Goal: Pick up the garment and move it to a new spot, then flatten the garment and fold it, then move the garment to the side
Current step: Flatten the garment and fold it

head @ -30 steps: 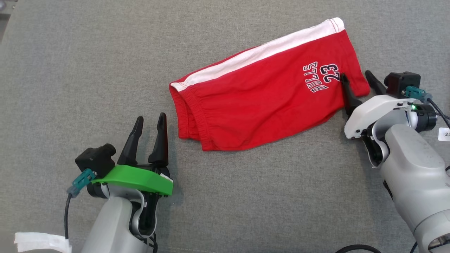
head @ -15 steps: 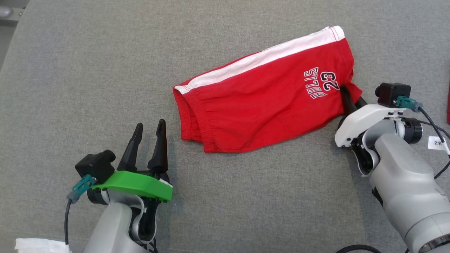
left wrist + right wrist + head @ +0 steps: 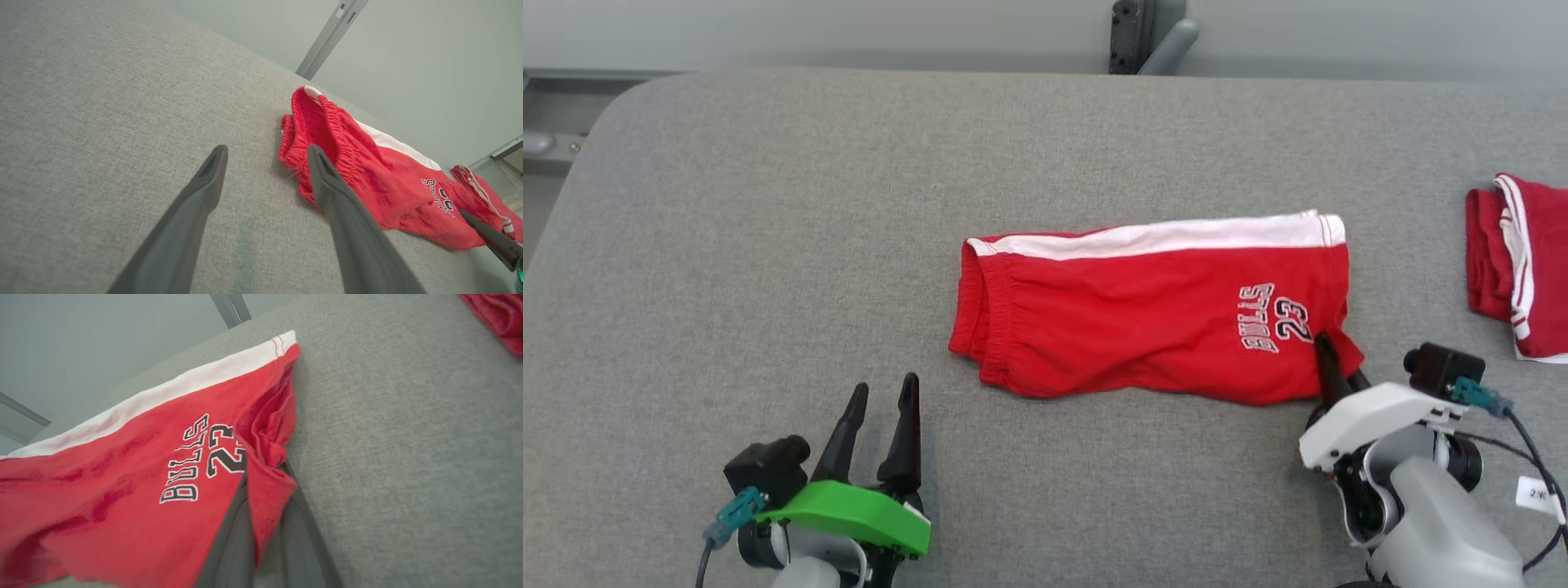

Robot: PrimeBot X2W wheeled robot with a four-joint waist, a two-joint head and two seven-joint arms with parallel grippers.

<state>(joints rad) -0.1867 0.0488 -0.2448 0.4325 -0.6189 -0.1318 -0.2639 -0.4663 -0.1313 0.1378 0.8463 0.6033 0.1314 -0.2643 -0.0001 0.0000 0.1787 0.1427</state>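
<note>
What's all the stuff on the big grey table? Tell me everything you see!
Bulls 23 shorts: one, red with a white stripe, middle of the table.
other garment: one, red with white trim, at the table's right edge.
table: one, grey fabric top, under everything.
bracket: one, dark grey, behind the table's far edge.
left gripper: one, dark fingers, green cover, open, apart from the shorts.
right gripper: one, dark fingers, white cover, shut on the shorts' near right corner.

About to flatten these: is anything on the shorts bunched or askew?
Yes. The red Bulls shorts lie mostly flat, but the hem corner beside the 23 is bunched and folded where the right tool pinches it.
</note>
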